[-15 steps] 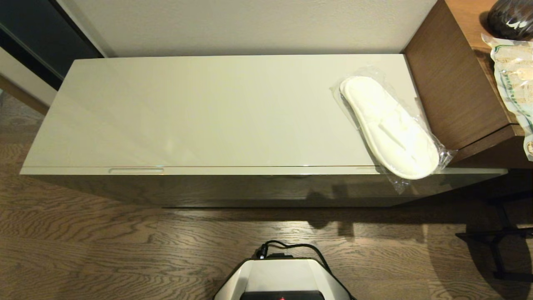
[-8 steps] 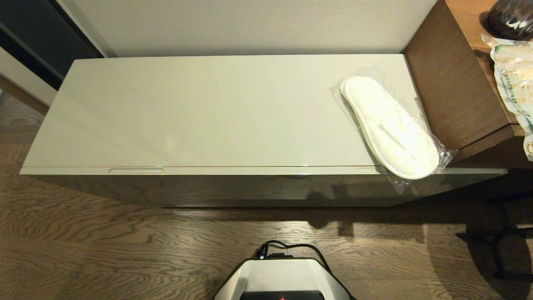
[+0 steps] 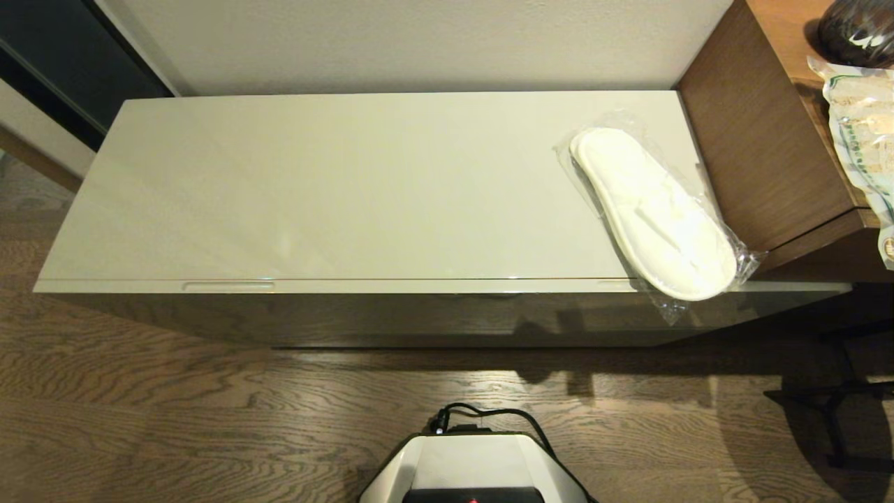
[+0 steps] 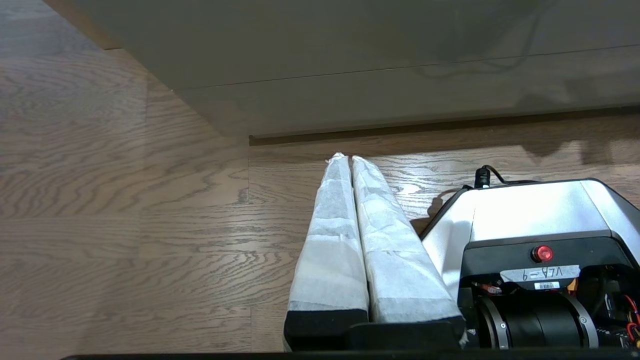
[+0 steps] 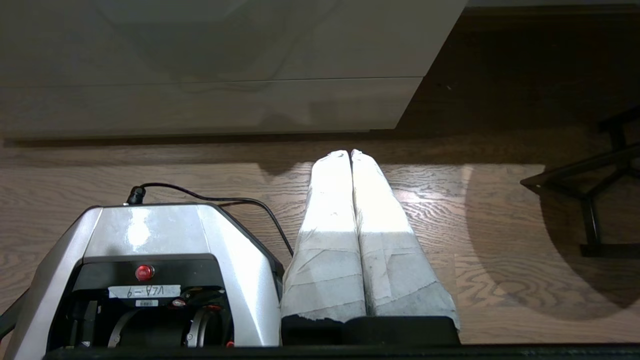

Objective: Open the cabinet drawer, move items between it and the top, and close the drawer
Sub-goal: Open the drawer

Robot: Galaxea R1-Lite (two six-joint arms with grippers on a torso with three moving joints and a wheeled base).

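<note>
Cabinet drawer: shut flush under the top, same as a second back; nothing shifted across the head frames. One drawer, with one handle slot plainly seen toward the left, a second half hidden under the bag. One bagged pair of slippers on the right end of the surface, lying aslant just beside the brown desk, its near tip poking over the front edge. Two tools, both parked low over the wood floor beside the robot's base: left tool with wrapped fingers pressed together, gripping nothing; right tool likewise closed and empty. Both well apart from the slippers.
</note>
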